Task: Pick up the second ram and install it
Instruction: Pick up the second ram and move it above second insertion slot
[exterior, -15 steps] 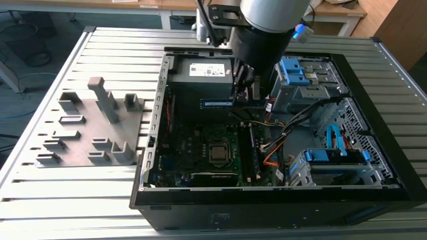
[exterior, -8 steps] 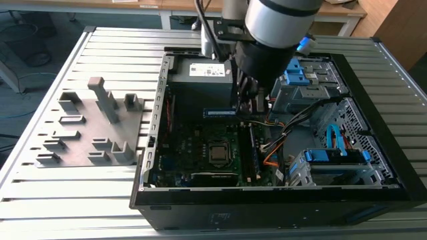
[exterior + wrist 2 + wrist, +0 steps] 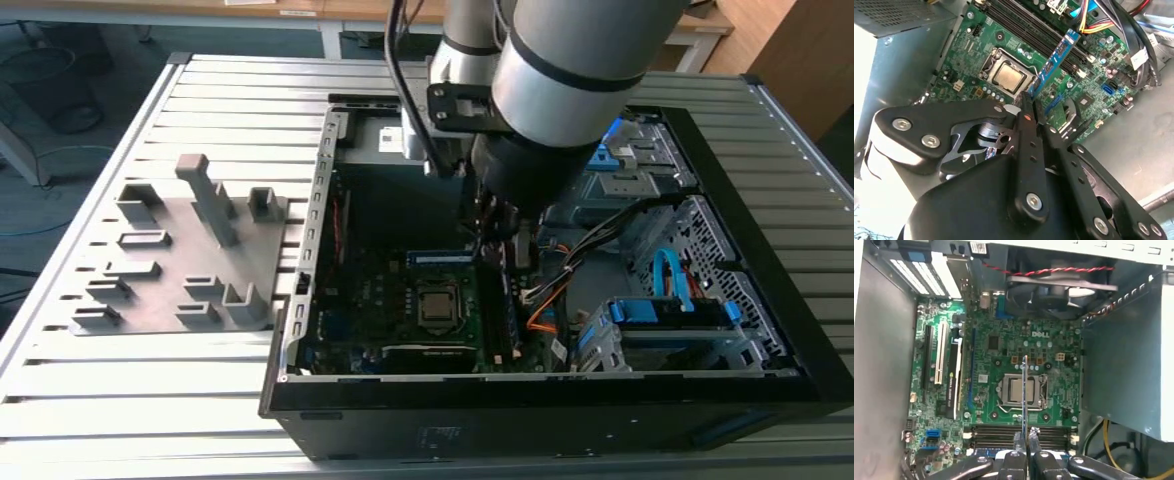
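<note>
Inside the open computer case (image 3: 310, 250), near the middle of the exterior view, the gripper (image 3: 514, 248) hangs low over the green motherboard (image 3: 360, 350). In both wrist views its fingers (image 3: 1015, 442) are pinched tight on the second ram (image 3: 1025, 385), held on edge, crosswise to the memory slots (image 3: 1019, 22). Can't tell if it's touching them. The grey fixture (image 3: 187, 260) sits outside the case at the exterior view's left.
</note>
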Robot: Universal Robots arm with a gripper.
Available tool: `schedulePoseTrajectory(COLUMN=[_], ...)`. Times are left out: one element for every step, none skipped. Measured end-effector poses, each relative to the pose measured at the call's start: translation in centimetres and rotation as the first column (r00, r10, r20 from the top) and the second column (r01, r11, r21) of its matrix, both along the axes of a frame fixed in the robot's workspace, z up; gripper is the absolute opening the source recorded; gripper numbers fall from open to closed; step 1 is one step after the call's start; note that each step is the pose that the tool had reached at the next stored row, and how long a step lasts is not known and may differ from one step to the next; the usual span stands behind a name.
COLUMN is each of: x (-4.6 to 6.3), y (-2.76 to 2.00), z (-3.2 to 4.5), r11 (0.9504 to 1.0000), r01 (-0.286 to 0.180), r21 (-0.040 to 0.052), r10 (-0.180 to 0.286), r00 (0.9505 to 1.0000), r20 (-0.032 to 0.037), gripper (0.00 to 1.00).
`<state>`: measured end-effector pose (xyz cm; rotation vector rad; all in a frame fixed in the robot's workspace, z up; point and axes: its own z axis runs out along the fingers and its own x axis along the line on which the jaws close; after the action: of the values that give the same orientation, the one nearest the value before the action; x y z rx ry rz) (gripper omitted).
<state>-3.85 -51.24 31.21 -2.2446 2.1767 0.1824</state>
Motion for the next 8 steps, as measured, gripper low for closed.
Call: schedulePoseTrajectory(x=[0.0,0.0,0.0,0.0,0.0,0.0,0.0,0.0], y=[-0.03,-0.06,-0.09,-0.12,-0.13,-0.13,-0.13,-0.13], z=[-0.18,-0.35,-0.53,-0.73,-0.92,-1.09,-1.23,-1.36], r11=[1.0,1.0,1.0,1.0,1.0,1.0,1.0,1.0], r01=[0.0,0.0,0.0,0.0,0.0,0.0,0.0,0.0], r21=[-0.0001,-0.0002,-0.0003,-0.0002,0.0,-0.0001,-0.0002,-0.0001], r10=[0.0,0.0,0.0,0.0,0.0,0.0,0.0,0.0], r00=[1.0,1.0,1.0,1.0,1.0,1.0,1.0,1.0], r20=[0.0,0.0,-0.0001,0.0,0.0,-0.0001,0.0,-0.0001], gripper=[0.13,0.13,0.13,0.13,0.13,0.13,0.13,0.13])
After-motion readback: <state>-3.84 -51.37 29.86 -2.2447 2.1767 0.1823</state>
